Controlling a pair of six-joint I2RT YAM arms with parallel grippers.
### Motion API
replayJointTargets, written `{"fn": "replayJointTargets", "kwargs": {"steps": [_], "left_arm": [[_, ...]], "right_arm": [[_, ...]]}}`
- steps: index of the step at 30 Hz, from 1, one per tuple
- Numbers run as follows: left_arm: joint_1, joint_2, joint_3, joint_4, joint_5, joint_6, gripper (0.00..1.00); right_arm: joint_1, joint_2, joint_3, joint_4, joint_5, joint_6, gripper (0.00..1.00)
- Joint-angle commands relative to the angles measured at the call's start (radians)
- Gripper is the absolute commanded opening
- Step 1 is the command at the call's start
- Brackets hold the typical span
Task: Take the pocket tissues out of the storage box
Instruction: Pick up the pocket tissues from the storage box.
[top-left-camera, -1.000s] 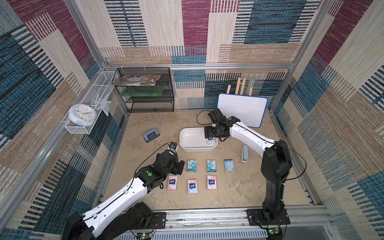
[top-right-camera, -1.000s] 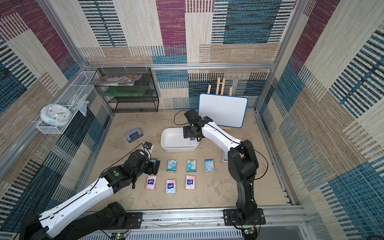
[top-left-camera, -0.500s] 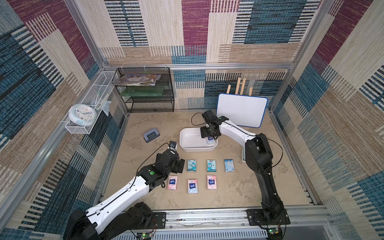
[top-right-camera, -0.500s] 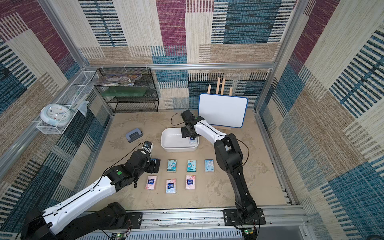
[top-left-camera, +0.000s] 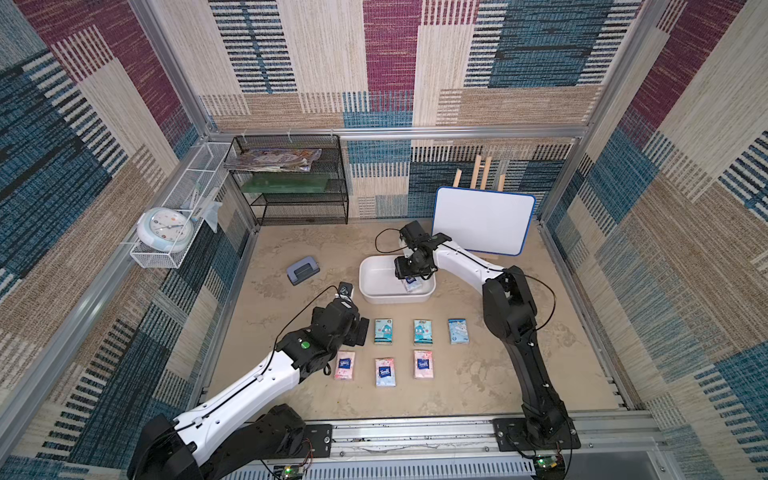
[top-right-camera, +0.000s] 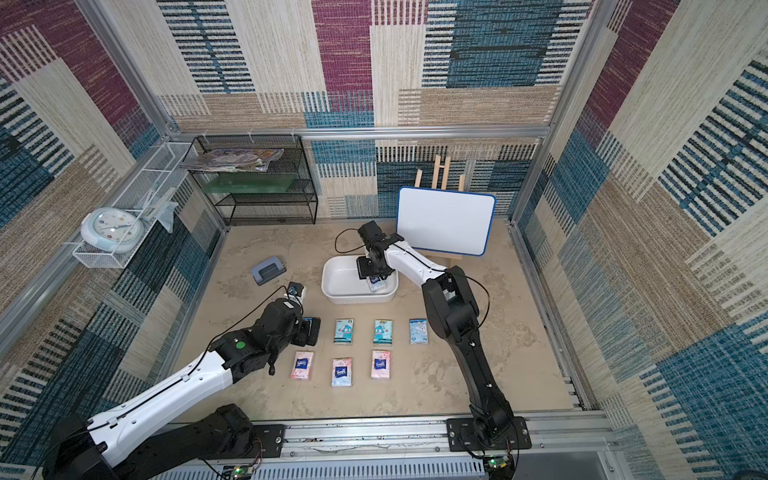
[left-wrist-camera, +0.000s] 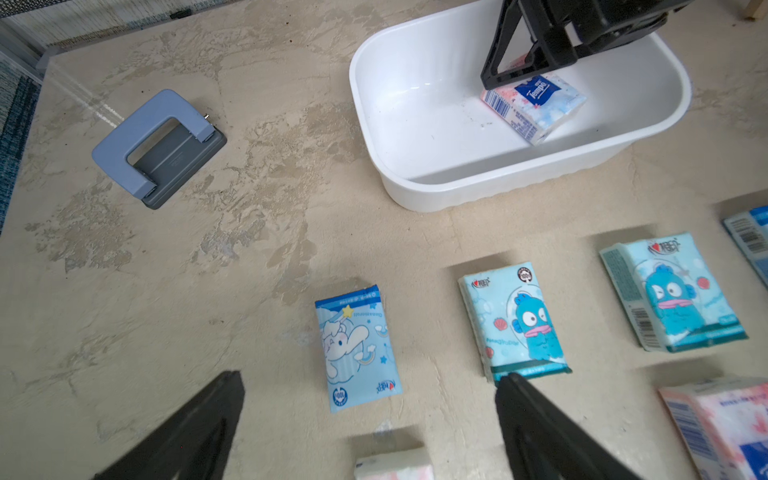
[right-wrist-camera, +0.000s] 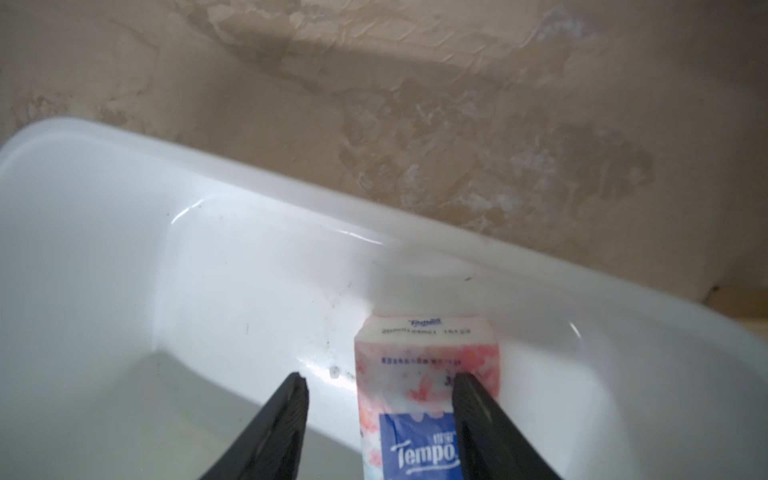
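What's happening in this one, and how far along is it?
The right gripper is down in the white storage box, jaws open over the pink Tempo tissue packet, the only one inside. A gap shows beside one finger, so it is not gripped yet. The left gripper is open above a blue Cinnamoroll packet lying on the table. Six more packets lie there in two rows, outside the box.
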Motion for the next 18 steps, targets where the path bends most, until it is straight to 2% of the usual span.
{"fn": "replayJointTargets", "kwargs": {"steps": [1, 5, 9, 15, 18], "left_arm": [[0.001, 0.009, 0.006, 0.014, -0.009, 0.011, 1.00], [0.001, 0.020, 0.012, 0.015, -0.005, 0.018, 1.00], [0.001, 0.024, 0.014, 0.017, -0.001, 0.023, 1.00], [0.001, 0.025, 0.014, 0.018, -0.003, 0.027, 1.00], [0.001, 0.025, 0.012, 0.018, -0.005, 0.029, 1.00]], "right_arm": [[0.001, -0.036, 0.006, -0.028, 0.022, -0.020, 0.64], [0.002, -0.043, 0.007, -0.059, 0.084, -0.040, 0.76], [0.002, -0.017, 0.009, -0.082, 0.081, -0.050, 0.81], [0.002, 0.015, 0.004, -0.089, 0.068, -0.053, 0.84], [0.002, 0.034, 0.007, -0.094, 0.069, -0.058, 0.81]]}}
